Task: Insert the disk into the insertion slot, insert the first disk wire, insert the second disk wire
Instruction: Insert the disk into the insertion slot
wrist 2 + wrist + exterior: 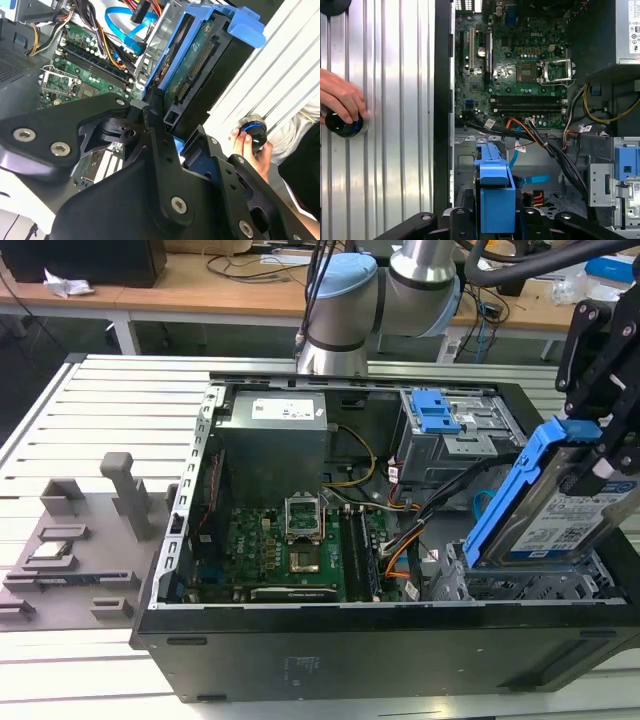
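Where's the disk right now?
At the exterior view's right, the disk stands tilted in the gripper, its lower end at the insertion slot.

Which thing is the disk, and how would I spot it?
Find the open black computer case. At its end on the exterior view's right, the black end effector holds the disk tilted over it. It is a labelled silver slab in a big blue frame, unlike the small blue clips on the grey cage nearby.
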Robot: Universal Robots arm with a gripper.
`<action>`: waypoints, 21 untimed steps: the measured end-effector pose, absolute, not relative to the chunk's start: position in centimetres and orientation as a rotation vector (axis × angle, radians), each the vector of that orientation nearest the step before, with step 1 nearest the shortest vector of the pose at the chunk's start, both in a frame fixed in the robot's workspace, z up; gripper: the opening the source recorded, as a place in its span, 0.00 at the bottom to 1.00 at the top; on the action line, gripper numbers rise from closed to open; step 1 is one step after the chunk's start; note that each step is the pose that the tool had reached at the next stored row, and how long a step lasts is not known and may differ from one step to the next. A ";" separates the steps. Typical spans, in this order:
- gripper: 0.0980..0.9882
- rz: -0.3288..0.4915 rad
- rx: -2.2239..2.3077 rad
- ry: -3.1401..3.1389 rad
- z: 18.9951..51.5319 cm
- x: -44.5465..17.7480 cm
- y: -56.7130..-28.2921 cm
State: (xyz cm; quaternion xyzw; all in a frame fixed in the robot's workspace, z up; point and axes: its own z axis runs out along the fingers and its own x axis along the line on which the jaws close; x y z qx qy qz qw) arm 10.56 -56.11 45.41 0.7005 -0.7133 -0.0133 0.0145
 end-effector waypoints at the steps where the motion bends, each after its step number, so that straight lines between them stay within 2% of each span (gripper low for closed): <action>1: 0.30 -0.042 2.181 -2.221 45.3 10.6 -56.0; 21: 0.30 -0.041 2.181 -2.221 42.2 10.6 -55.4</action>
